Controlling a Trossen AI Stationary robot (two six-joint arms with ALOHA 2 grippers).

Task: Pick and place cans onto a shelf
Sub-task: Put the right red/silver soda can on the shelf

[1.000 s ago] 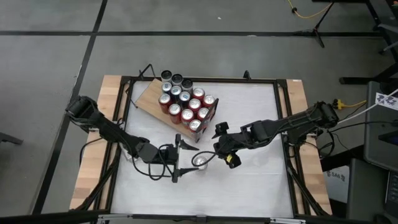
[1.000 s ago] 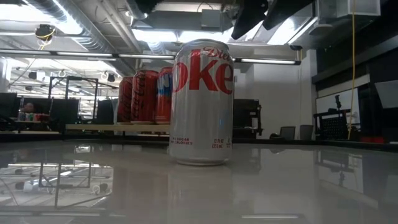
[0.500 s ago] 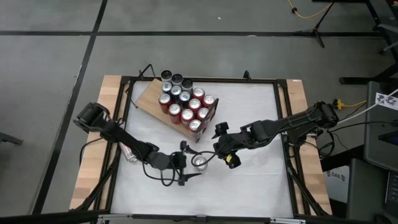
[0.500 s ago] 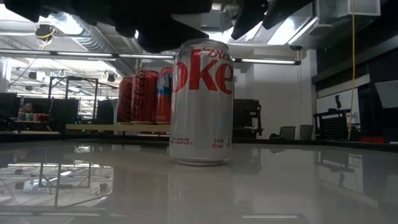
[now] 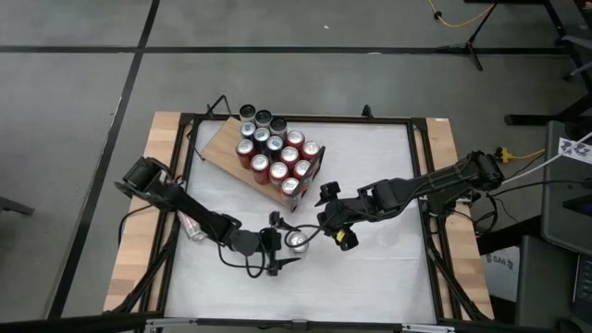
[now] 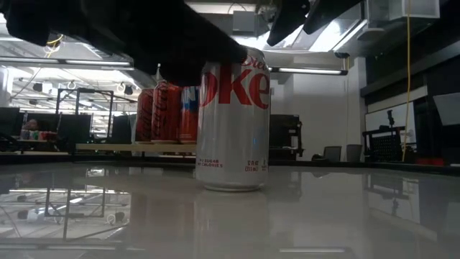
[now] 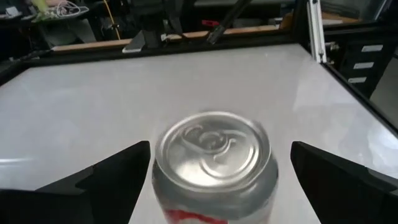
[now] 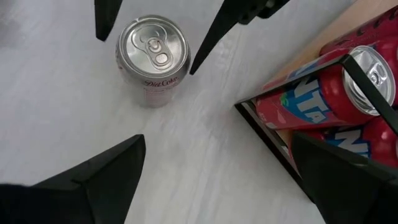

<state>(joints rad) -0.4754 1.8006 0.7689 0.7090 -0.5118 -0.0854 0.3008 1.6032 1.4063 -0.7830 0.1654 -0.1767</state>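
A silver Diet Coke can [image 5: 297,240] is standing upright on the white bench [image 5: 370,277], slightly below the centre of the high view, well apart from the other cans. The left claw [image 5: 280,243] is sitting around it with its fingers spread wide, one finger above the can in the frame and the other below it, neither pressing on the metal. In the left wrist view the can's shiny top [image 7: 213,144] is lying between the two dark fingers [image 7: 106,174] with bench showing on both sides. In the low view the can [image 6: 233,122] is filling the middle of the frame, with the dark mass of the left claw hanging over its upper left.

The right claw [image 5: 335,215] is hovering just right of the can in the high view, fingers also spread wide and holding nothing; its wrist view is looking down on the can [image 8: 153,56] at the upper left.

The shelf [image 5: 220,144] is lying at an angle in the upper left part of the bench, with the group of cans [image 5: 276,154] packed on it, mostly red, several silver-topped dark ones at the upper end. A black metal frame [image 5: 305,180] is edging the shelf's lower right end.
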